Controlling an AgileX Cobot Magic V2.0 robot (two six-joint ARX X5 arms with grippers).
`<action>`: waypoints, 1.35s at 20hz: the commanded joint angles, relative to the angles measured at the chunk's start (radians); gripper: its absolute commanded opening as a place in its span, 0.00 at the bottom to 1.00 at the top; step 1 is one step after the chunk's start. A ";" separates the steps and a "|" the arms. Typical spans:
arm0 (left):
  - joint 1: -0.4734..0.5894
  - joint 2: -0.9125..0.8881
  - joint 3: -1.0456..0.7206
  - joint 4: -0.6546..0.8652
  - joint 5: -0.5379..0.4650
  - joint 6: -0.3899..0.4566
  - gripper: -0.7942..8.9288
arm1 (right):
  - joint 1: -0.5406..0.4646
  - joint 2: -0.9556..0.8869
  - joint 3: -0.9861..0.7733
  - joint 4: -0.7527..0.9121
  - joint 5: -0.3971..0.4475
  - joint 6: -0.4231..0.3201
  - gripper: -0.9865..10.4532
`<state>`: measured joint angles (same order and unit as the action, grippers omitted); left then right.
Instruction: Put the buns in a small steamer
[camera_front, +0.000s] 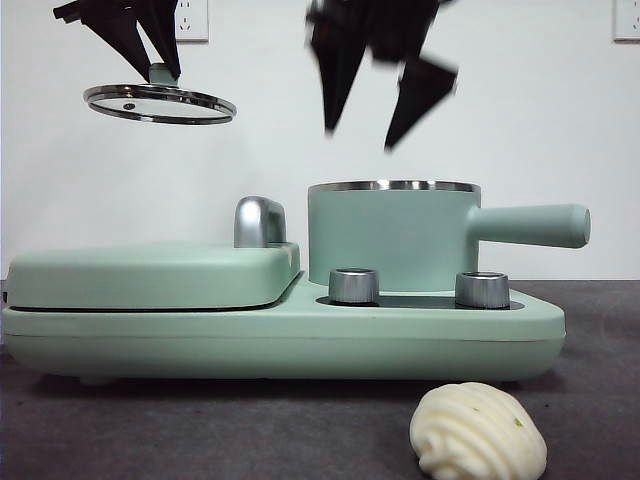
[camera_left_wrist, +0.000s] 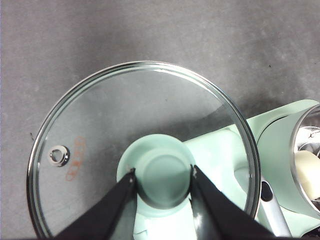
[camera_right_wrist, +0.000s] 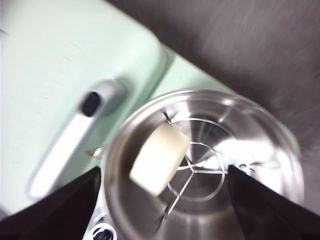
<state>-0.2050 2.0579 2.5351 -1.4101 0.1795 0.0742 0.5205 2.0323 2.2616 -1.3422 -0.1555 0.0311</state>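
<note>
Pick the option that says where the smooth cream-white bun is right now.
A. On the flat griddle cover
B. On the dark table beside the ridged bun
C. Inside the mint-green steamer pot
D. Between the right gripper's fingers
C: the right wrist view shows the smooth cream-white bun lying on the wire rack inside the mint-green steamer pot with the steel rim, while the right gripper above it is open and empty.

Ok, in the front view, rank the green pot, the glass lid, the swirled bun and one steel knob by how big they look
1. Green pot, largest.
2. Glass lid, widest after it but seen edge-on.
3. Swirled bun; it sits nearest the camera, so its rank against the lid is unsure.
4. Steel knob, smallest.
</note>
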 joint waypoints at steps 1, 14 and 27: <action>-0.002 -0.009 0.044 0.024 0.005 -0.011 0.11 | 0.006 -0.089 0.013 -0.080 -0.006 0.010 0.44; -0.005 -0.009 0.044 0.013 0.005 -0.007 0.11 | 0.116 -0.852 -0.848 -0.079 -0.090 0.056 0.44; -0.015 -0.008 0.044 0.019 0.005 -0.008 0.11 | 0.329 -0.785 -1.437 0.565 -0.053 0.257 0.44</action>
<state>-0.2165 2.0579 2.5351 -1.4101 0.1795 0.0742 0.8406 1.2343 0.8173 -0.7826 -0.2111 0.2710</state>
